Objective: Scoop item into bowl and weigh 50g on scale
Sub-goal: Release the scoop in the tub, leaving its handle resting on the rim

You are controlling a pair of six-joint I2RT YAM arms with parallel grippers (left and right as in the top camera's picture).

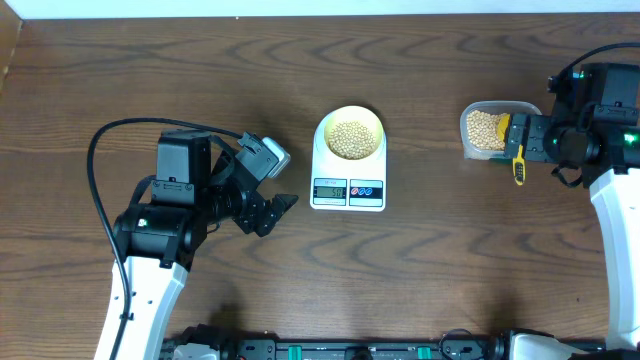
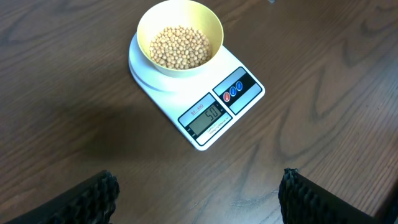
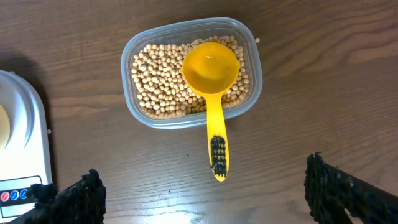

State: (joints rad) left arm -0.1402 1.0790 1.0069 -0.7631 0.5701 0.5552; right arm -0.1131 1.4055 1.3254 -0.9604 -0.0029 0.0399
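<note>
We judge the weighing all but done: the bowl (image 1: pixel 350 135) of beans (image 2: pixel 180 46) sits on the scale (image 1: pixel 348 173) at frame centre. Next comes checking the display and topping up only if it reads short. The left end effector (image 1: pixel 274 215) and right end effector (image 3: pixel 208 199) are both released and empty. We count one bowl, one scale, and one scoop (image 3: pixel 211 68) lying in one container (image 3: pixel 168 123); the beans are too many to count.

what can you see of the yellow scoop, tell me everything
The yellow scoop looks like glossy plastic. It has a round, empty cup facing up and a straight handle with a black textured patch near its tip. The cup lies on the beans in the clear container, and the handle crosses the rim and sticks out over the wooden table. Nothing grips it.
</note>
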